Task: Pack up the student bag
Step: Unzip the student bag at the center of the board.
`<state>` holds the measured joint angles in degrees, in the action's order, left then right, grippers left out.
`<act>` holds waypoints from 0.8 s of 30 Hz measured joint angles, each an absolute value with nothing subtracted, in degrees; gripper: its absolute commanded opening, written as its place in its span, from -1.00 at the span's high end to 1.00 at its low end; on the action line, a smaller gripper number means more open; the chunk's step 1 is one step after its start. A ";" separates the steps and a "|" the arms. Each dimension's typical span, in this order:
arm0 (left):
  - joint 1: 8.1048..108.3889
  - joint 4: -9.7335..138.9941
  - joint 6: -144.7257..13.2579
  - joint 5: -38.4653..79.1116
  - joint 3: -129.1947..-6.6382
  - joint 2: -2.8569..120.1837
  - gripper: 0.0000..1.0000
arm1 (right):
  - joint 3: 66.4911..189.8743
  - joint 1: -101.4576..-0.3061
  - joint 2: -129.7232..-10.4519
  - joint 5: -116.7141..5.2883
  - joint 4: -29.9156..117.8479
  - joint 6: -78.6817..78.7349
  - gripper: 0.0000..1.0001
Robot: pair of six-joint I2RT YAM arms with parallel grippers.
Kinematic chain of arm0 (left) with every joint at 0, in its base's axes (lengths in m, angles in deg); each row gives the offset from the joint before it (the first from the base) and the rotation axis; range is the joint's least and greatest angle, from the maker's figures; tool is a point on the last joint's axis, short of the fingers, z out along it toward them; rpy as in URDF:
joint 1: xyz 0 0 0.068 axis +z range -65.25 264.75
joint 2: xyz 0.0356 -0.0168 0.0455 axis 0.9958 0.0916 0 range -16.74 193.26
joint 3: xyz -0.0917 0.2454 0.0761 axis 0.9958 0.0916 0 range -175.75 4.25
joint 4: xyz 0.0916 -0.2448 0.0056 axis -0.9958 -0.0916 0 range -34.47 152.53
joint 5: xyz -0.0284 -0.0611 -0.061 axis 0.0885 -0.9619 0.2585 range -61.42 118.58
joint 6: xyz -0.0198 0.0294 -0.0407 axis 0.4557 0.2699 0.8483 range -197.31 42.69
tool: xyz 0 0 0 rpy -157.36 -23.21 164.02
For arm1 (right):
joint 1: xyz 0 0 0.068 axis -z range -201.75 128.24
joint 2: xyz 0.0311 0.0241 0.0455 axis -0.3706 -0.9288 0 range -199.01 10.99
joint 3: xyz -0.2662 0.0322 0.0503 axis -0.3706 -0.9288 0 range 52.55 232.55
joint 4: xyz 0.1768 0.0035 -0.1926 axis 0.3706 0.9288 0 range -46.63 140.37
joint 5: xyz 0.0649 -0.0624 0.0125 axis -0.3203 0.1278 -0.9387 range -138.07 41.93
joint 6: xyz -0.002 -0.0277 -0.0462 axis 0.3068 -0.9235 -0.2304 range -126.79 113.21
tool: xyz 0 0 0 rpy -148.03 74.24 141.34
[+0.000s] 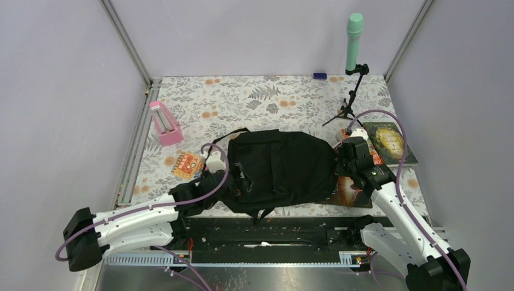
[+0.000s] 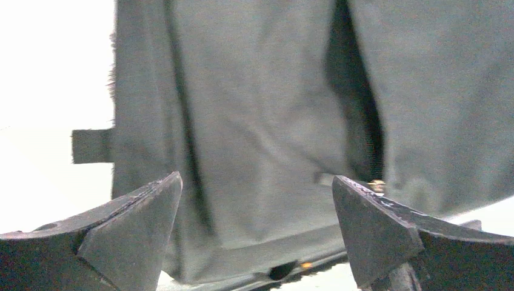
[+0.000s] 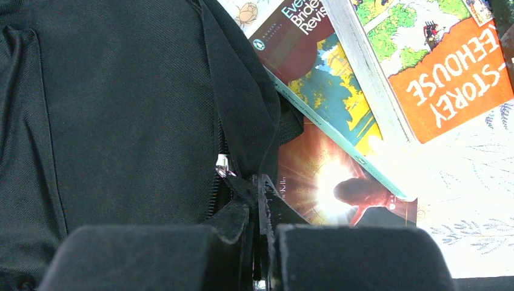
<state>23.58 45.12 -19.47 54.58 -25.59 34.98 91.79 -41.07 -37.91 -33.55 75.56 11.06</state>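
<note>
My left fingers [image 1: 239, 180] stand wide apart and hold nothing. The student bag [image 1: 282, 170] fills the space in front of them, and I cannot tell if they touch it. My right fingers [image 1: 339, 160] are pressed together on a thin black bit of the bag next to its zip [image 3: 221, 167], maybe a pull tab. The bag lies flat in the middle of the bench [image 1: 273, 97], between both arms. Its right edge hides part of some books [image 3: 339, 182]. Bright glare wipes out one side of the left wrist view.
</note>
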 measured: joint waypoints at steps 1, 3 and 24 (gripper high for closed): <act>24.34 43.94 -18.62 54.82 -24.33 33.87 -0.97 | 91.75 -41.07 -37.91 -33.55 75.56 11.06 1.00; 26.22 41.10 -17.55 55.02 -22.40 31.70 -0.97 | 91.62 -41.07 -37.91 -33.64 75.53 11.06 1.00; 40.06 53.20 -21.57 44.09 -15.30 38.63 1.00 | 90.44 -40.96 -38.02 -42.03 72.54 12.65 1.00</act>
<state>40.06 53.20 -21.57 44.09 -15.30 38.63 90.44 -40.96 -38.02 -42.03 72.54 12.65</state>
